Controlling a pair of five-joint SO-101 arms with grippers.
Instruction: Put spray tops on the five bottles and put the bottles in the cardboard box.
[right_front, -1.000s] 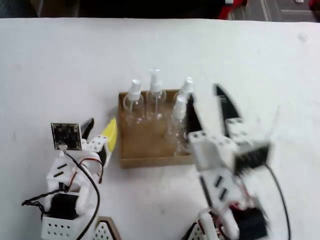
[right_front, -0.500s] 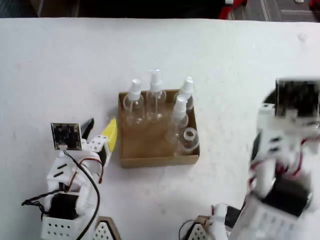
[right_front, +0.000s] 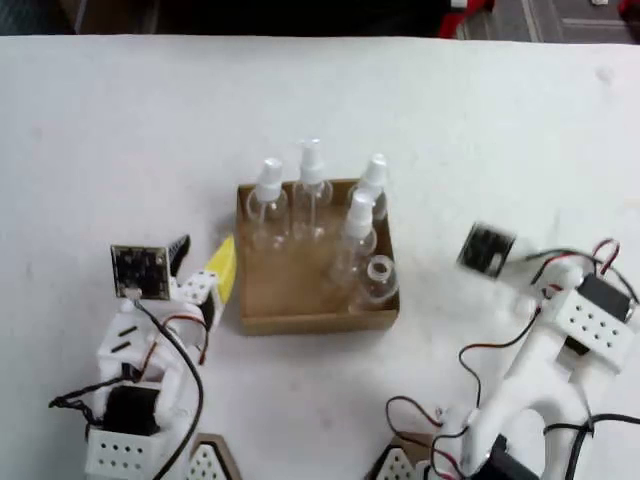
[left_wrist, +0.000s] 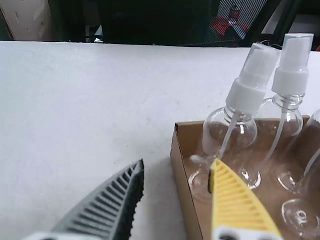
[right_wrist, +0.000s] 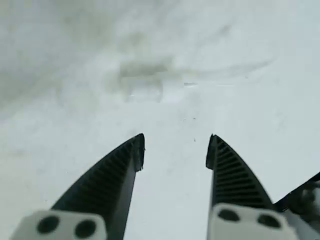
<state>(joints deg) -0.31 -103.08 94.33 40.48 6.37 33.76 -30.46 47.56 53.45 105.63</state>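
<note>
Standing in the cardboard box (right_front: 300, 322) are all five bottles (right_front: 268, 215), and four wear white spray tops (right_front: 311, 160). The fifth, a bare-necked bottle (right_front: 380, 278), sits upright in the box corner on the side of the right arm (right_front: 585, 315), by the wall nearest the arms. Its open mouth faces straight up and its shoulder is just beside a capped neighbour (right_front: 357, 235). That corner is what the next move turns on, by my reading: the bottle's long axis is vertical, so a top would have to come down along it from above, not from the side, with the capped neighbour crowding close. The right claw (right_wrist: 176, 145) hangs released, jaws spread with nothing between them, over tabletop where the loose white spray top lies, to the right of the box and apart from it. From there the bare neck lies just past the box's right wall, with no other bottle in the way. The left claw (right_front: 203, 250) is likewise released and empty, its yellow and dark fingers parted just beside the box's left wall. From its side the capped bottles and the whole width of the box stand between it and the open neck. I judge the right arm the nearer and better placed. The missing top lies just ahead of the right claw's fingers.
</note>
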